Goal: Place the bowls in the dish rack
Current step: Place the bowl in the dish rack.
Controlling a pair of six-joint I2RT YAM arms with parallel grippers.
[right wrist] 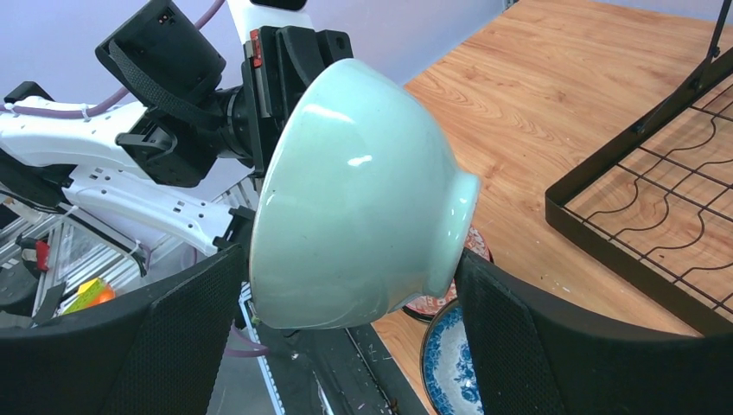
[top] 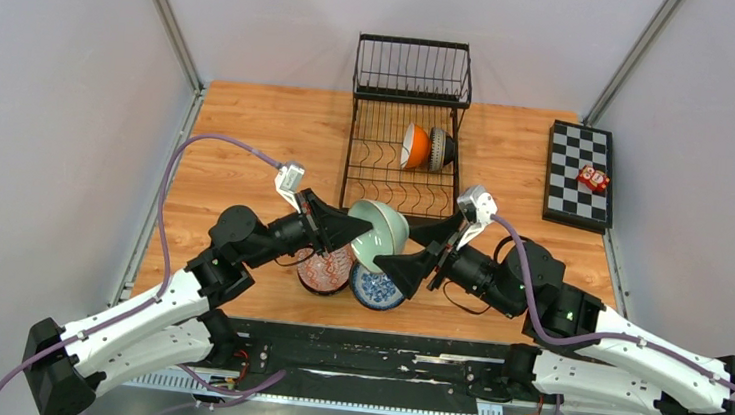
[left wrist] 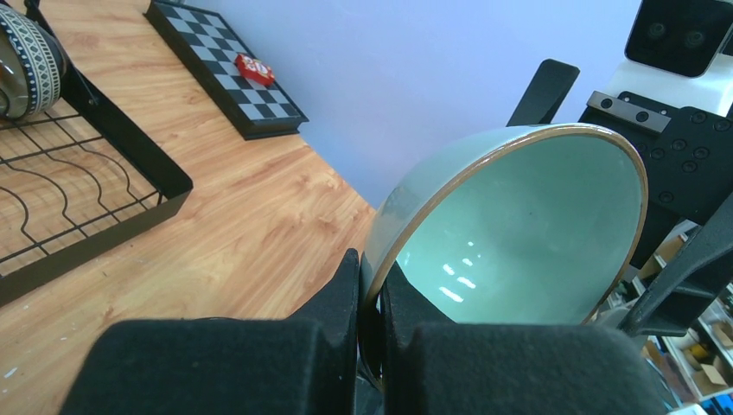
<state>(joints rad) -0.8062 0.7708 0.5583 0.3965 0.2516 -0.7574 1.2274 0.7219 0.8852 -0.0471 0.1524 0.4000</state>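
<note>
The pale green bowl hides parts of the red-patterned bowl and blue-and-white bowl; the checkered board's red item is too small to identify

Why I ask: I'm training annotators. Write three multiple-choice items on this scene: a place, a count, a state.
1. Where is the orange bowl? A in the dish rack; B held in mid-air; C out of view.
2. How many bowls are in the rack? A one; B two; C four.
3. The left gripper is: A open; B shut on the green bowl; C hidden.
Key: 1A, it stands on edge in the rack's tray; 2B, orange plus a dark patterned bowl; 3B, its jaws pinch the rim.
</note>
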